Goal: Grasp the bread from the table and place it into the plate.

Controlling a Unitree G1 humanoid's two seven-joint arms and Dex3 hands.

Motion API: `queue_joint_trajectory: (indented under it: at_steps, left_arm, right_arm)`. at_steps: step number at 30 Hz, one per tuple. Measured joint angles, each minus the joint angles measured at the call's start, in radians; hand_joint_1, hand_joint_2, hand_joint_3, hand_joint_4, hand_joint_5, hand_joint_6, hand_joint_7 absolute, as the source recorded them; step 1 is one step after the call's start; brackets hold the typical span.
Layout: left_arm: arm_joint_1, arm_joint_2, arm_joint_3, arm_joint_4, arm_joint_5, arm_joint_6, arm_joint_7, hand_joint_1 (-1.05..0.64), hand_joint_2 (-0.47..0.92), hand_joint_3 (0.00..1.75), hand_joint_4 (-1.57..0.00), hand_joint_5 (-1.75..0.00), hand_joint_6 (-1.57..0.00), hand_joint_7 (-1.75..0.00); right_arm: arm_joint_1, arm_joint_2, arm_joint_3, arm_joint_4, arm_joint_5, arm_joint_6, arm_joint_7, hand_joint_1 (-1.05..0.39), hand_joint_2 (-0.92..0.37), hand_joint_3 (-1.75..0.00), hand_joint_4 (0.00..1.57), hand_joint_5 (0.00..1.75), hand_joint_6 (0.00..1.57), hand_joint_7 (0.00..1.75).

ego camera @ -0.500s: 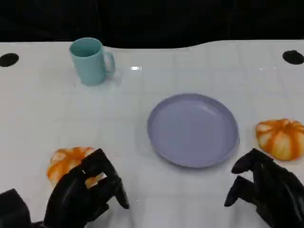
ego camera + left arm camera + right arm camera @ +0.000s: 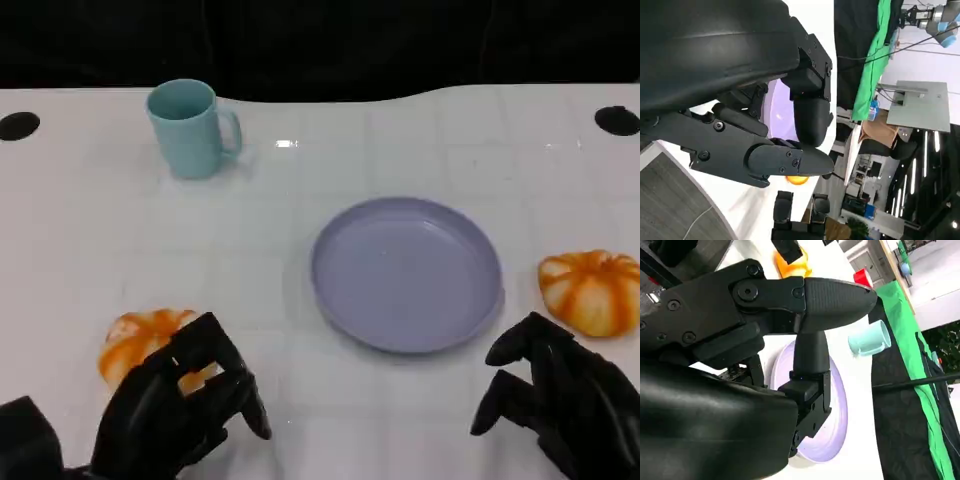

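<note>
The left hand point(image 2: 175, 405) is holding still, its fingertips point(image 2: 255, 425) staying in the same spot in the head view. It is remaining over the near side of the left bread point(image 2: 140, 338), with the bread's top still partly uncovered. The right hand point(image 2: 555, 395) is barely drifting, its fingers point(image 2: 500, 350) edging a trace leftward.

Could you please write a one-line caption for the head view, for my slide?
Two black hands, left and right, hover near two orange buns flanking an empty purple plate.
</note>
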Motion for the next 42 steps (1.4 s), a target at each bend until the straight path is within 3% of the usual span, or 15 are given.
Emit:
queue_joint_trajectory:
  at_steps: [8,13,17,27,33,42]
  left_arm:
    - [0.000,0.000,0.002,-0.006,0.005,0.003,0.003,-0.59,0.92,0.28,-0.71,-1.75,-0.50,-1.73]
    - [0.000,0.003,0.002,-0.011,0.023,-0.025,0.003,-0.58,0.92,0.31,-0.67,-1.75,-0.54,-1.54]
    - [0.000,0.009,0.003,-0.014,0.025,-0.043,0.003,-0.57,0.92,0.27,-0.57,-1.56,-0.60,-1.08]
    - [-0.026,0.068,0.008,-0.040,0.113,-0.171,0.015,-0.54,0.92,0.18,-0.53,-1.06,-0.72,-0.29]
    - [-0.025,0.131,0.003,-0.072,0.218,-0.187,0.043,-0.51,0.92,0.14,-0.44,-0.84,-0.67,-0.11]
    - [-0.020,0.303,0.002,-0.227,0.487,-0.199,0.115,-0.52,0.92,0.09,-0.28,-0.56,-0.51,0.00]
  right_arm:
    - [0.000,0.000,0.003,-0.002,-0.001,0.004,-0.002,-0.51,-0.92,-0.50,0.63,1.75,0.45,1.70]
    - [0.000,0.000,0.006,-0.006,-0.001,0.010,-0.006,-0.50,-0.92,-0.50,0.64,1.75,0.44,1.71]
    - [0.000,0.000,0.010,-0.007,-0.001,0.014,-0.008,-0.50,-0.92,-0.51,0.64,1.75,0.43,1.71]
    - [0.000,0.000,0.013,-0.008,-0.001,0.014,-0.008,-0.49,-0.92,-0.52,0.64,1.75,0.42,1.73]
    - [0.000,0.000,0.015,-0.010,-0.001,0.014,-0.009,-0.50,-0.92,-0.52,0.63,1.75,0.43,1.71]
    - [0.000,0.000,0.017,-0.011,-0.001,0.014,-0.009,-0.50,-0.92,-0.52,0.62,1.75,0.42,1.71]
